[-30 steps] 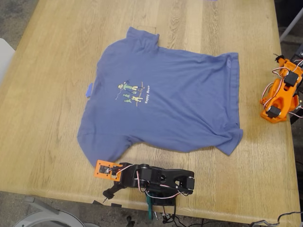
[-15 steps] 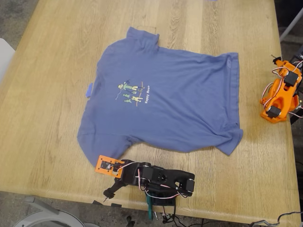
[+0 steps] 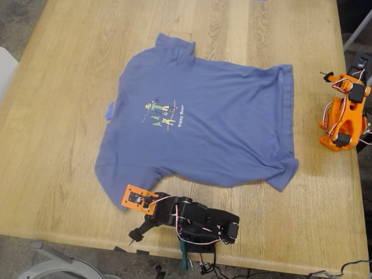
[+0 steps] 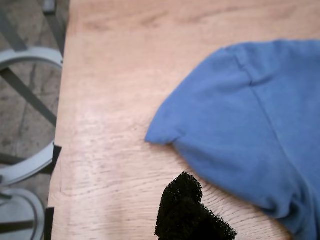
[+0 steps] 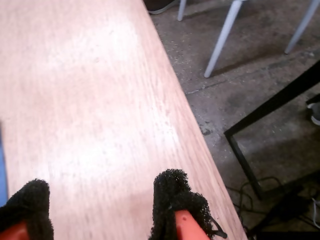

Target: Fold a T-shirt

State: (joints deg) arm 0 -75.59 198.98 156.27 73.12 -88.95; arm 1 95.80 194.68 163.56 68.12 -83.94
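Exterior view: high overhead, whole surface (image 3: 58, 145) visible to you. First wrist view: close, angled down at the surface edge and a T-shirt (image 4: 260, 120) sleeve, shared with exterior. Second wrist view: close, surface edge, floor beyond.

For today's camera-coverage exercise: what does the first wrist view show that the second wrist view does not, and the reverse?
Only the first wrist view shows the T-shirt's sleeve lying flat on the table, plus grey curved frames on the floor beyond the edge.

Only the second wrist view shows light chair legs, a black metal frame, and two padded fingertips standing apart over bare wood.

Both share the wooden table, its edge, and a black padded fingertip.
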